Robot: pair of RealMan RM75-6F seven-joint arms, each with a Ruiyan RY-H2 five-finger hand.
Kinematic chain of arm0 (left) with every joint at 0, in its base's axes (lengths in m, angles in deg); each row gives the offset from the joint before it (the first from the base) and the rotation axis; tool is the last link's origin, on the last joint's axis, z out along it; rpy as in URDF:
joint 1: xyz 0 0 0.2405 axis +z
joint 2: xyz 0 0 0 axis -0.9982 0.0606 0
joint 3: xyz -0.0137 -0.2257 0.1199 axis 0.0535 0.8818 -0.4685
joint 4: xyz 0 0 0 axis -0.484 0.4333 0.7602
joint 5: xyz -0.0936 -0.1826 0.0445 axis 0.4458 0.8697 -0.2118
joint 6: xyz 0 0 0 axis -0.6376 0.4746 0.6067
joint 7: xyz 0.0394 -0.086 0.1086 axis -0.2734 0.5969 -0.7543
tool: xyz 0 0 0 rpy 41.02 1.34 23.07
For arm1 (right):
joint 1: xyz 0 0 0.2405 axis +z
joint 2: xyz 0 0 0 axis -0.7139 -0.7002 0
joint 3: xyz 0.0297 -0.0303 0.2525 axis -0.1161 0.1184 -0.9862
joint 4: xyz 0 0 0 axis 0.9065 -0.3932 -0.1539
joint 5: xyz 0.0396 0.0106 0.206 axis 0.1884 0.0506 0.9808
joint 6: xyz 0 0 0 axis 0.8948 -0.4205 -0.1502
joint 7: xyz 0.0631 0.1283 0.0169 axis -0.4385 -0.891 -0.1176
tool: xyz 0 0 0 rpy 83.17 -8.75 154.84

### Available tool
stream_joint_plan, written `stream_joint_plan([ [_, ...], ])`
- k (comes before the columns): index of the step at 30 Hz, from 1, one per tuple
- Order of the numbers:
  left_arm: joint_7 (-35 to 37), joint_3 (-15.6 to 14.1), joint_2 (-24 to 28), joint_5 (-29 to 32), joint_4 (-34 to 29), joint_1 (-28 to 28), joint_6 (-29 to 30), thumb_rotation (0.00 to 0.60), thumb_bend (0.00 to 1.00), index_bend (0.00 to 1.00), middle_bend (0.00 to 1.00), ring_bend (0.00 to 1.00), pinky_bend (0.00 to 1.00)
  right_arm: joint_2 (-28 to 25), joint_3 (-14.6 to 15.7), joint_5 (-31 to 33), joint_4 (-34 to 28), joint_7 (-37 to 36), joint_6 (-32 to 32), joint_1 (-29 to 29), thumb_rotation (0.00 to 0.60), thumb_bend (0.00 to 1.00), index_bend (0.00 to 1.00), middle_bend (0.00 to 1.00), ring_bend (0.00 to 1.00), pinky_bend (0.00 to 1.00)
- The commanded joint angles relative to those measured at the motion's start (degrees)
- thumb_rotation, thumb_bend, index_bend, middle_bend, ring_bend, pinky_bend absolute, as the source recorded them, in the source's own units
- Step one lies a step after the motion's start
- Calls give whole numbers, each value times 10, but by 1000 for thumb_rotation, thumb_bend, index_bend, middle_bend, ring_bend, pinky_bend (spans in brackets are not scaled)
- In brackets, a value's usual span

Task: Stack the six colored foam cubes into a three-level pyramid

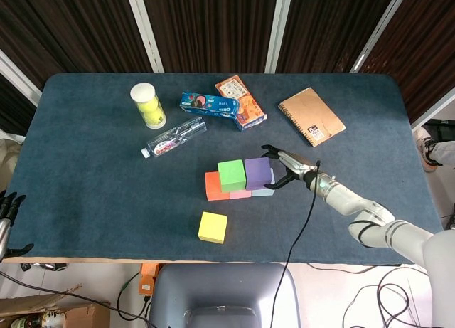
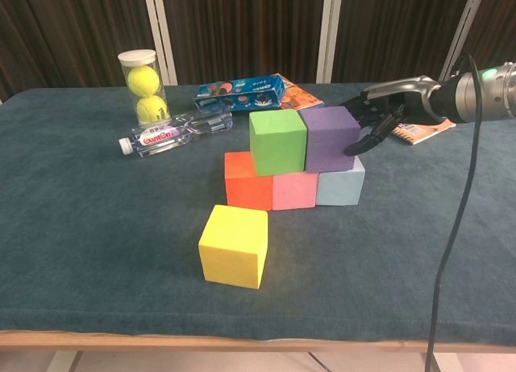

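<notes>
Only the dark fingers and thumb and part of the silver back of the left hand (image 1: 7, 203) are seen, at the far left edge of the head view, low beside the table (image 1: 85, 200). Its fingers are apart from the thumb.

The right hand (image 2: 379, 114) is seen in both views. Its fingers are spread apart by the right side of the purple cube (image 2: 329, 138), and the cube is held between the fingers and thumb.

Three cubes are set in a row on the blue cloth: the orange cube (image 2: 247, 181), the pink cube (image 2: 295, 190) and the light blue cube (image 2: 341, 186). The green cube (image 2: 277, 141) and the purple cube are placed on top of them, side by side. The backs of the lower cubes are hidden. The yellow cube (image 2: 234, 244) is left alone, near the front edge.

Red writing is seen on the clear bottle (image 2: 173, 132), but it is too small to be read for sure. The words on the blue box (image 2: 240, 93), the orange packet (image 1: 240, 100) and the brown notebook (image 1: 311, 116) cannot be read. Two tennis balls are held in a clear tube (image 2: 143, 86).
</notes>
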Motion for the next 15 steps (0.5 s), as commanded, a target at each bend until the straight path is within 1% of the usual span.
stream_joint_plan([
  [1,0,0,0,0,1,-1,-1,582,119,47,0,0,108,0,1,1,0,1,0,1,600,323,427,0,0,0],
  [15,4,0,-1,0,4,0,-2,585,118,46,0,0,109,7,4,12,4,10,-2,7,600,324,421,0,0,0],
])
